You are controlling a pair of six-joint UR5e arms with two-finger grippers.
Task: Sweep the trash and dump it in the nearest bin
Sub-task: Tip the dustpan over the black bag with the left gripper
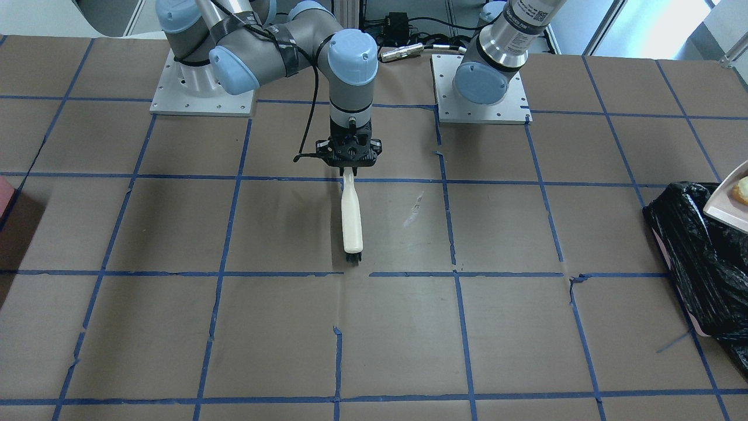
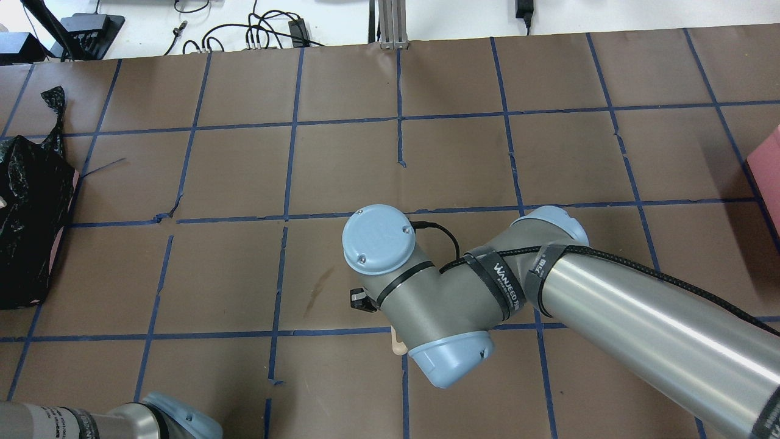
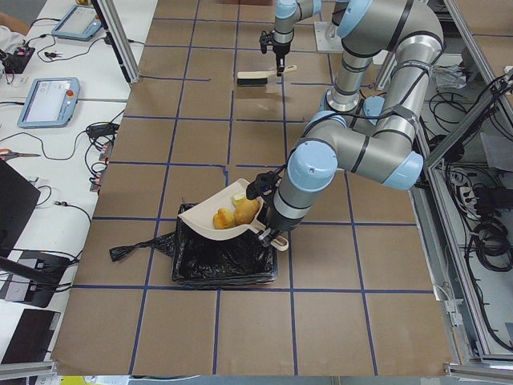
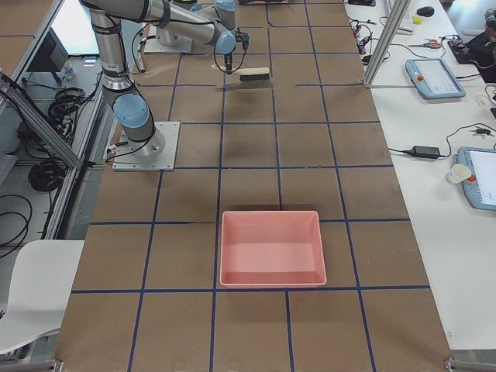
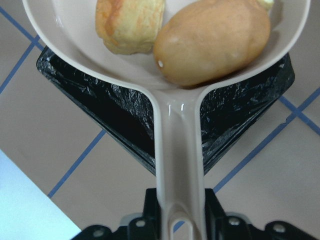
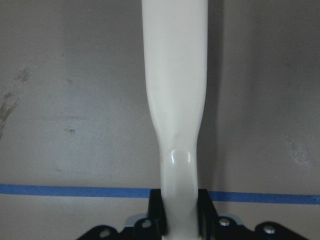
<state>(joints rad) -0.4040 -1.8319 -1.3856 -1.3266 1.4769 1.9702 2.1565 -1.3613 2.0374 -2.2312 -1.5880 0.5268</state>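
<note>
My left gripper [image 5: 179, 225] is shut on the handle of a cream dustpan [image 5: 177, 150], held over the bin [image 5: 100, 100], which is lined with a black bag. The trash lies in the pan: a tan potato-like lump [image 5: 212, 42], an orange-brown bread-like piece [image 5: 130, 25] and a sliver of a pale yellow-green chunk [image 5: 265, 4]. From the table's left end the dustpan [image 3: 210, 220] hangs just above the bin [image 3: 220, 261]. My right gripper [image 1: 349, 166] is shut on the white handle of a brush [image 1: 352, 213], whose black bristles are down at the table's middle.
A pink tray [image 4: 271, 248] lies on the table's right side, far from the bin. Blue tape lines cross the brown table top. Both arm bases [image 1: 482, 88] stand at the robot's edge. A side bench holds tablets [image 3: 48, 100] and cables.
</note>
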